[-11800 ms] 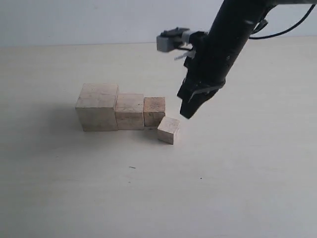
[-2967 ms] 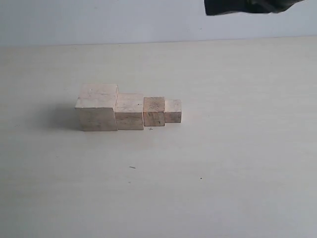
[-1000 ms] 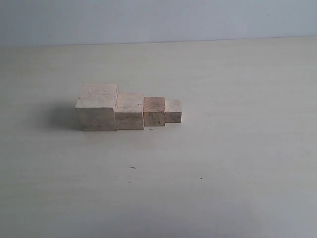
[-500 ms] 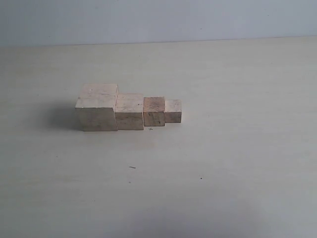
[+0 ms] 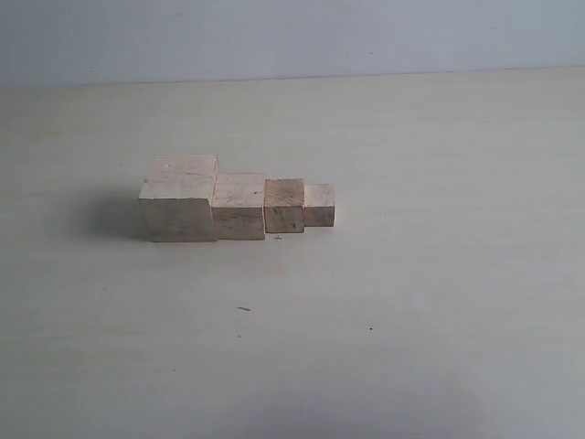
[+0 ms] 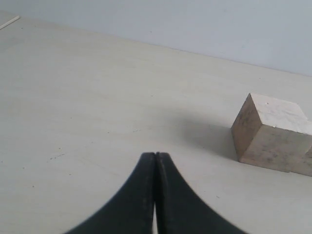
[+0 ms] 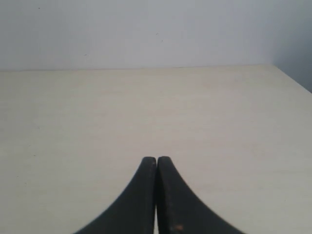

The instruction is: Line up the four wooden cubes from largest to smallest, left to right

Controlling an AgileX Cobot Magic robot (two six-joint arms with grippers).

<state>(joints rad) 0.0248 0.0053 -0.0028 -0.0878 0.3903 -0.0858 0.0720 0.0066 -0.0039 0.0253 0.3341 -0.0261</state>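
Pale cream matte tabletop [image 5: 430, 302] fills the exterior view from 3 through 6 to 9 o'clock. Plain light blue-grey wall [image 5: 292, 37] spans 12 o'clock. Lighting soft, diffuse.

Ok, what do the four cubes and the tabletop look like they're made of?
The largest cube, second cube, third cube and smallest cube look like raw, unvarnished wood: pale beige, matte, with speckles and faint grain. The third reads slightly browner. The table looks like smooth, matte cream laminate or painted board; I cannot tell which.
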